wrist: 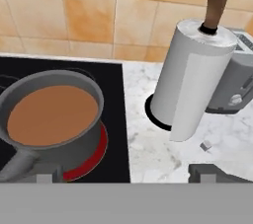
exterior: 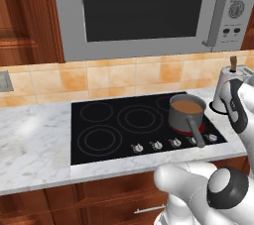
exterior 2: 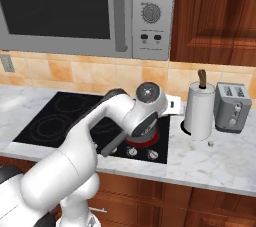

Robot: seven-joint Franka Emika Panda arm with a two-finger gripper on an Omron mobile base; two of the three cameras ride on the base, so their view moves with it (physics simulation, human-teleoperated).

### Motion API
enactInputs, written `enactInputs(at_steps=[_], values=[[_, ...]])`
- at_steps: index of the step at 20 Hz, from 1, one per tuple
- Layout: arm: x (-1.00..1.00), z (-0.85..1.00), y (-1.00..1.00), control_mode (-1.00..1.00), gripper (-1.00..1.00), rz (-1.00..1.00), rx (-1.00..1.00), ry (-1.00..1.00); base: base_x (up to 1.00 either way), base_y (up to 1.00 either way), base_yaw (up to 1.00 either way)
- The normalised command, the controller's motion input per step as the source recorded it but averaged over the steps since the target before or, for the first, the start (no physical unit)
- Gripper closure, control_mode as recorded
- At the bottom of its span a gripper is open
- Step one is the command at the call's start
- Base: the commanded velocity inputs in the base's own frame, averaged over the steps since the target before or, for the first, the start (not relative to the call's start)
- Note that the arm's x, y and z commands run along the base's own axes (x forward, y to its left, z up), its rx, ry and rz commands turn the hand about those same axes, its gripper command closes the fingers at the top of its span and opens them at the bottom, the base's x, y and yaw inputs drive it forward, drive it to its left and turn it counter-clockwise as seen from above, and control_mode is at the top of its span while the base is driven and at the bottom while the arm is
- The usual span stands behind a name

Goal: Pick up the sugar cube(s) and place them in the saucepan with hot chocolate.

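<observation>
Hovering above the right end of the stove, the gripper (wrist: 128,178) has its jaws spread wide and empty, with one dark fingertip low at the left of the hand view and the other low at the right. That spread suits an approach, since nothing lies between the tips yet. The saucepan with hot chocolate (exterior: 187,113) sits on the front right burner of the black cooktop (exterior: 104,130), its brown liquid showing from above and its long handle pointing toward the front edge, so the open mouth is free to receive something dropped in. A small pale sugar cube (wrist: 206,145) lies on the marble counter (exterior 2: 220,166), just beside the base of the paper-towel roll (exterior 2: 200,110) and in front of the toaster (exterior 2: 232,106); in the right base view it is a tiny speck. The cube is well apart from the pan, so the hand likely has to shift toward the roll and come down on it. The roll stands close enough that a finger could brush it.
</observation>
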Motion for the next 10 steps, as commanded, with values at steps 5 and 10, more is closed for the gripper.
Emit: enactInputs(at_steps=[5,10], values=[[-0.08,0.22,-0.61,-1.0,-1.0,0.0,-0.07,0.18,0.0,0.0,0.0],[0.01,0.02,-0.09,-1.0,-1.0,0.03,-0.06,0.13,0.0,0.0,0.0]])
